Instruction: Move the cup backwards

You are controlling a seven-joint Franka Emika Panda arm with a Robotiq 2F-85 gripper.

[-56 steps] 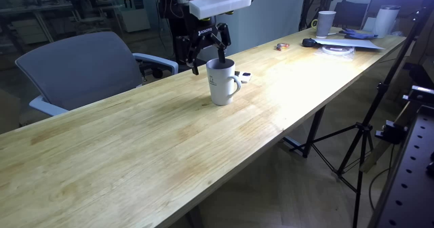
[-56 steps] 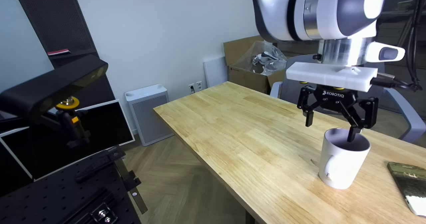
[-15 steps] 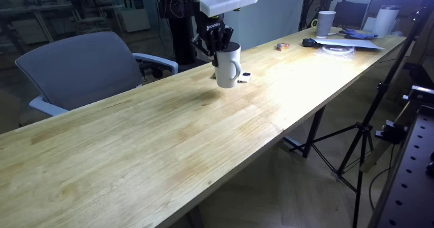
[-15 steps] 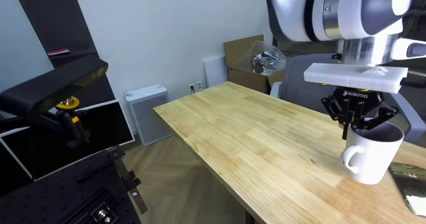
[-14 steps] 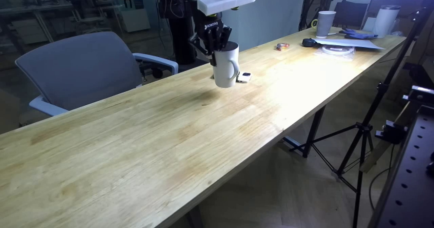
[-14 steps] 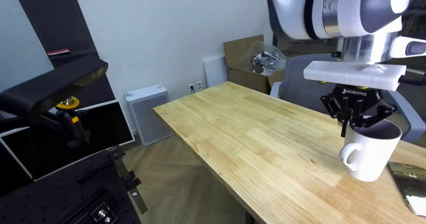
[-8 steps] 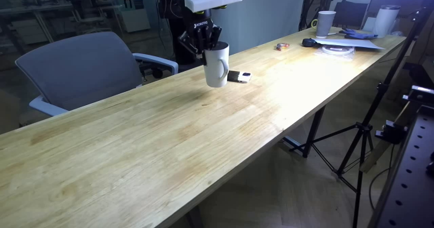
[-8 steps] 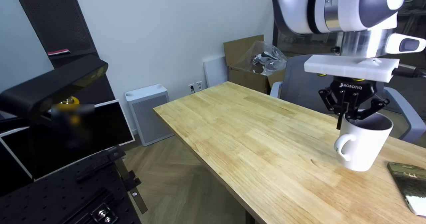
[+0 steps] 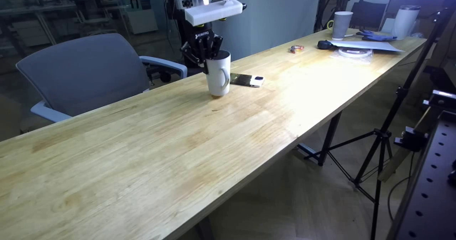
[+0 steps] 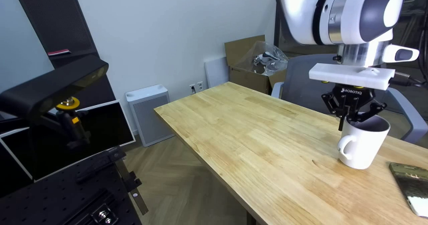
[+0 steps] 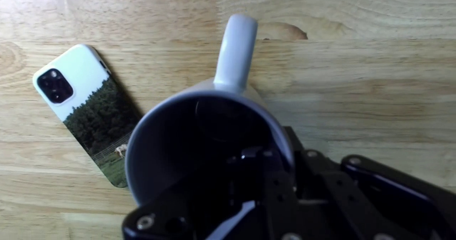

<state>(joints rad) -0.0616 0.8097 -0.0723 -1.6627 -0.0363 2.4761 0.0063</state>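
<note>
Your fingers [image 10: 341, 124] pinch the cup [image 10: 362, 146] by its rim, one inside, one out; it's nr the phone [image 11: 94, 117], on or just over the tabletop [image 10: 240, 128], can't tell which. Prob. rigid, slick, chippable, mod. wt.; rim's a good hold, but off-ctr, may tilt.

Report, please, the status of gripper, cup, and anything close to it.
Gripper closed on cup, at rim. Cup roughly upright; cannot tell if touching table. Phone beside it, apart.

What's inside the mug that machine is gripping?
One finger of the pincer reaches inside the mug. Otherwise the wrist view shows a dark interior; the pincer covers part of it, so anything beneath is hidden.
</note>
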